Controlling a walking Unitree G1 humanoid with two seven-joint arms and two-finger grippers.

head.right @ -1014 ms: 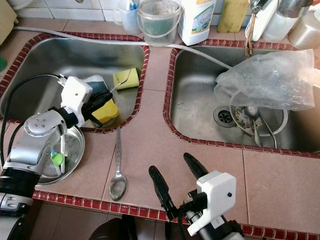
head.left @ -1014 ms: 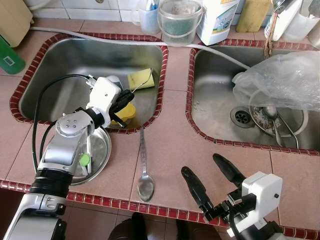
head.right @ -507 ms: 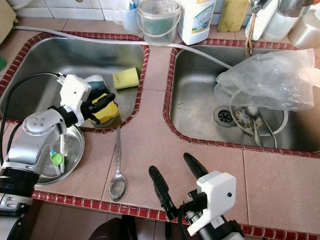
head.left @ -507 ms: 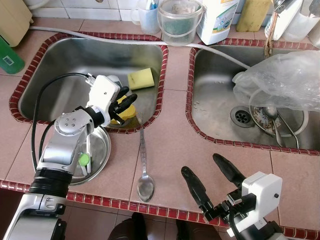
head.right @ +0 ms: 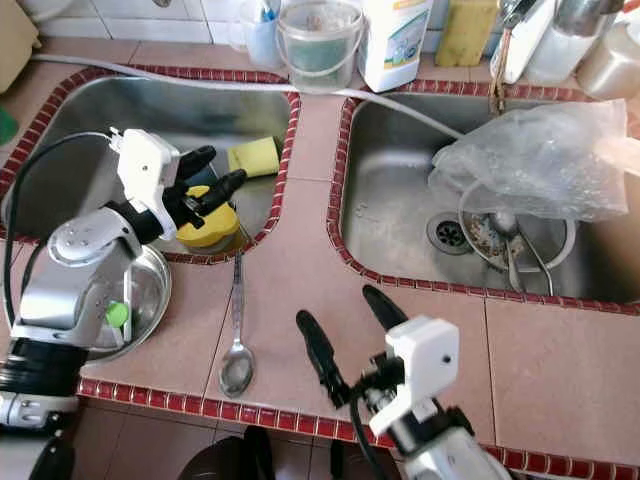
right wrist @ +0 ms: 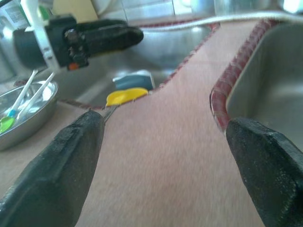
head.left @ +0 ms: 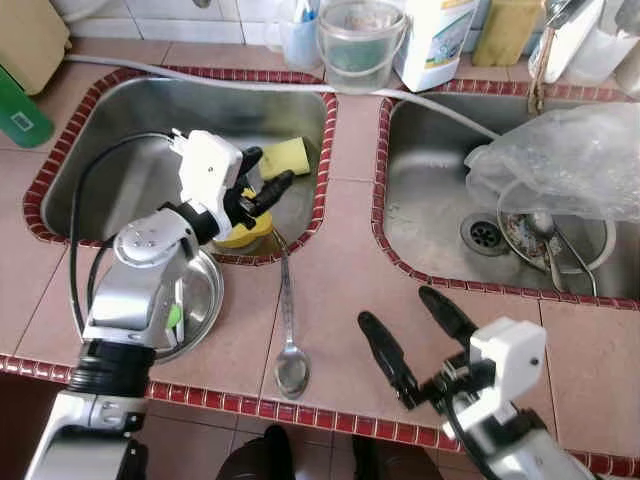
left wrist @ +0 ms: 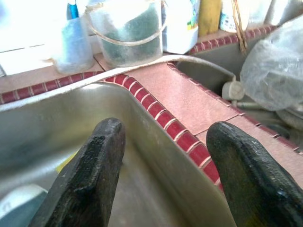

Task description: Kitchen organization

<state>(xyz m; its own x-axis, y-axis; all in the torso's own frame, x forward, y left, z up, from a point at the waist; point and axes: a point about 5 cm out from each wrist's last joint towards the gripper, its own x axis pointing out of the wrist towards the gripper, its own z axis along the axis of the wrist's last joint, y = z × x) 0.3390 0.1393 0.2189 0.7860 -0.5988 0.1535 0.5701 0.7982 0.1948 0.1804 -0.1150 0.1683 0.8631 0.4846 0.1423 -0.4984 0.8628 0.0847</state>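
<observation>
Spoon lies flat on the tiled counter btwn the two sinks, long axis running front-to-back: bowl end near the counter's front edge, handle tip reaching up to the red rim of the left sink, just beside the yellow lid-like thing sitting in that sink's near corner. Left gripper hangs over the left sink, above the yellow item, jaws apart w/ nothing btwn them; its wrist view looks past both fingers at the sink wall and the red tile rim, so it's pointed away from the spoon, toward the back. Right gripper sits low over the counter's front edge, jaws spread wide and empty, spoon bowl just off to its left side; in the right wrist view the spoon's handle peeks out beside one finger. So which arm? Left is close to the handle tip, right is close to the bowl; I'd guess either could take it, but jaws would need to close across the thin handle, i.e. side-to-side, not along it. Steel dish w/ a green-tipped utensil sits on the counter left of the spoon, apart from it. Yellow sponge further back in the left sink.
</observation>
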